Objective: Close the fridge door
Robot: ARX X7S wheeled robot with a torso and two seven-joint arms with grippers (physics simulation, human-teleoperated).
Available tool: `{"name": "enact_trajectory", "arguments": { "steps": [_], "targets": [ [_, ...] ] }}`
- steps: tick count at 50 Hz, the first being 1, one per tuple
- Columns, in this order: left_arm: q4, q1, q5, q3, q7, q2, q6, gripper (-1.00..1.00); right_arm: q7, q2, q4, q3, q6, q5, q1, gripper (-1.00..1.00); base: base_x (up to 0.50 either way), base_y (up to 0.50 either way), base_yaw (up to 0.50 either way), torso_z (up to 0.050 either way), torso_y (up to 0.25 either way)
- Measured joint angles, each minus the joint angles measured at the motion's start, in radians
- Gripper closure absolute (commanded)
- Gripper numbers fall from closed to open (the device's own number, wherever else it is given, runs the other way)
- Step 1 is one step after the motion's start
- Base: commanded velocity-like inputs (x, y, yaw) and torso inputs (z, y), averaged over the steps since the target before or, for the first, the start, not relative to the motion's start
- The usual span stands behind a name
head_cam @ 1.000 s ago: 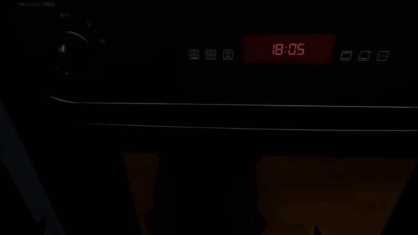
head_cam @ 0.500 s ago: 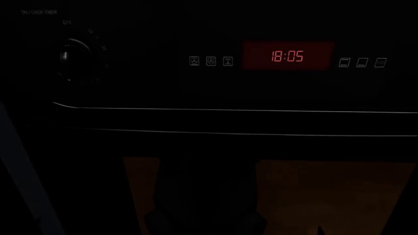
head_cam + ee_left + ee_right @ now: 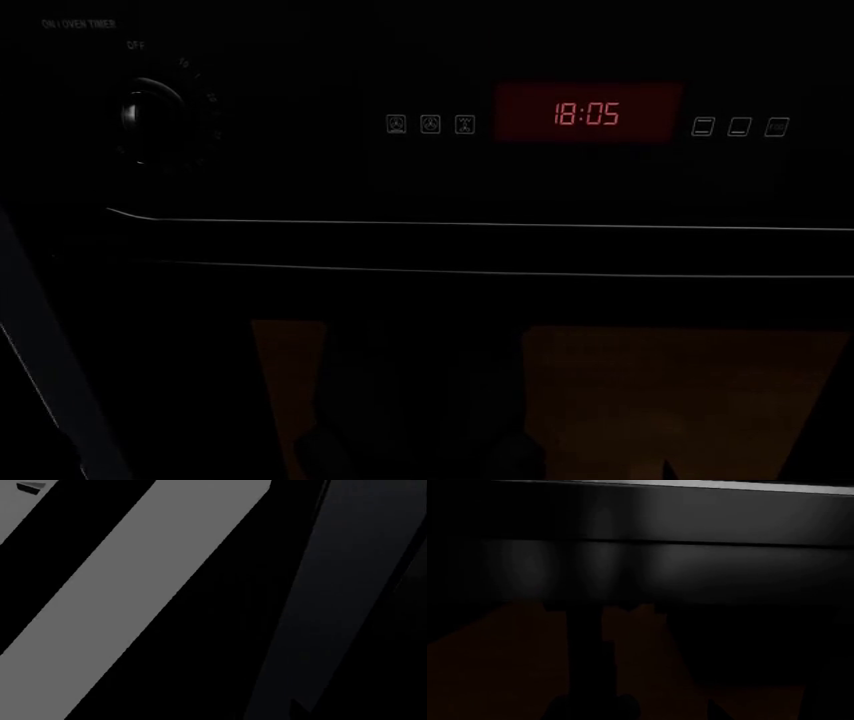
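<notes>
Head view: only the oven [image 3: 441, 250] w/ red clock [image 3: 589, 113] shows; fridge door not in sight, nor grippers, so can't tell their state. Best turn toward the fridge first, then push slowly.

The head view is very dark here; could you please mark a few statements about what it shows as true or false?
1. The red clock display reads 18:05. True.
2. A round knob sits left of the clock. True.
3. The clock digits glow green. False: they are red.
4. The fridge door with its white lining fills the head view. False: the view faces a black oven front; no white lining shows.
5. Three small icon buttons sit right of the knob and left of the clock. True.
</notes>
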Motion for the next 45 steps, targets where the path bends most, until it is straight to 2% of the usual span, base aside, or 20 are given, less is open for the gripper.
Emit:
{"name": "enact_trajectory", "arguments": {
  "steps": [5,8,13,24,32,45],
  "targets": [
    [0.000,-0.048,-0.031,-0.034,-0.070,-0.027,-0.070,-1.00,0.003,0.008,-0.024,0.002,-0.004,0.002,-0.016,-1.00,0.00,0.01,0.01,0.000,0.003],
    [0.007,-0.080,0.000,-0.074,-0.121,-0.056,-0.103,-1.00,0.006,0.013,-0.039,0.005,-0.009,0.005,-0.029,-1.00,0.00,0.01,0.01,0.000,0.000],
    [-0.014,-0.110,-0.018,-0.069,-0.173,-0.074,-0.117,-1.00,0.010,0.020,-0.058,0.013,-0.021,0.010,-0.050,-1.00,0.01,0.01,0.01,0.000,0.002],
    [-0.067,-0.296,0.188,-0.108,-0.261,-0.171,-0.153,-1.00,0.022,0.037,-0.112,0.025,-0.042,0.016,-0.101,-1.00,0.00,0.01,0.00,0.000,0.000],
    [-0.048,-0.478,0.280,-0.053,-0.283,-0.221,-0.251,-1.00,0.027,0.044,-0.134,0.026,-0.050,0.017,-0.121,-1.00,0.00,0.00,0.00,0.000,0.000],
    [-0.098,-0.910,0.359,0.090,-0.273,-0.230,-0.446,-1.00,0.036,0.050,-0.161,0.024,-0.062,0.012,-0.144,-1.00,0.00,0.00,0.00,0.000,0.000]
  ]
}}
